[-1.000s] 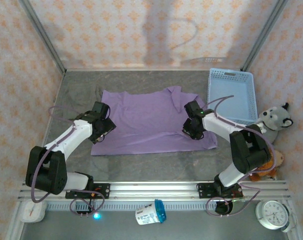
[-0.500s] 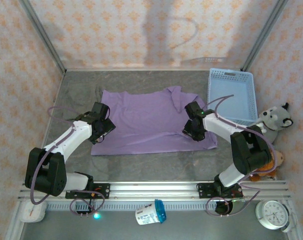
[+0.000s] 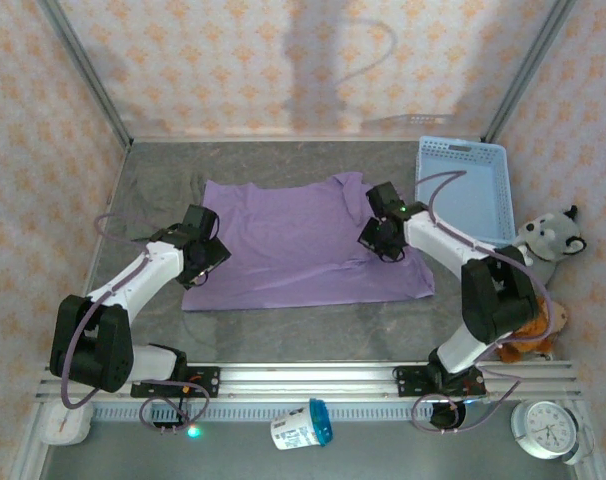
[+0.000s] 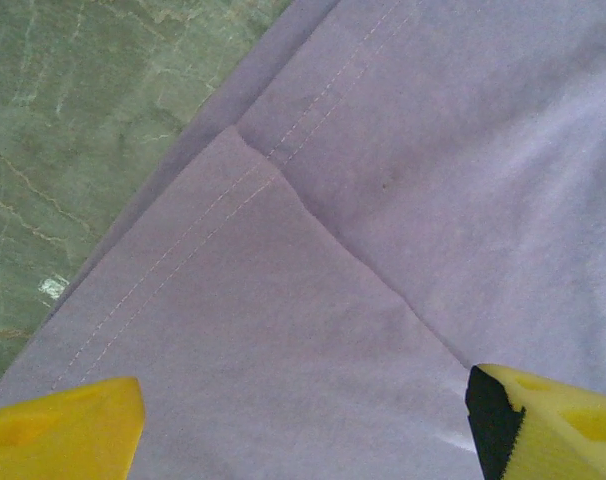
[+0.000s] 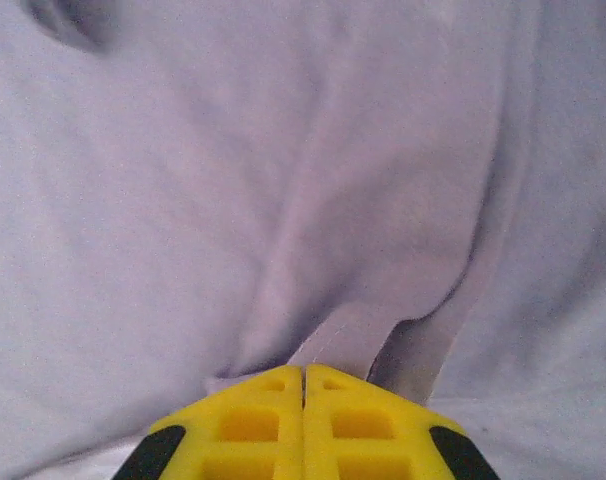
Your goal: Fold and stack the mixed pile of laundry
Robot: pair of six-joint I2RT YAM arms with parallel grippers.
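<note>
A lavender-purple T-shirt (image 3: 293, 240) lies spread flat on the grey stone table (image 3: 163, 170). My right gripper (image 3: 370, 241) is over the shirt's right side. In the right wrist view, this gripper (image 5: 303, 372) is shut, with a stitched fold of the purple cloth (image 5: 353, 335) pinched at its tips and pulled up into a ridge. My left gripper (image 3: 200, 268) hovers at the shirt's left edge. In the left wrist view, it (image 4: 303, 410) stands wide open above a seamed, folded-over corner (image 4: 233, 190), holding nothing. A sliver of darker cloth (image 3: 195, 183) peeks out at the shirt's far left corner.
A light blue lattice basket (image 3: 463, 190) stands at the back right. A grey plush wolf (image 3: 551, 240) and an orange toy (image 3: 528, 345) sit beside it. Near the front rail are a tipped cup (image 3: 303, 425) and a clock (image 3: 548, 428). Walls close in on three sides.
My right gripper has closed on the shirt's cloth and shifted toward the far side, away from the near hem. The left arm has stayed where it was.
</note>
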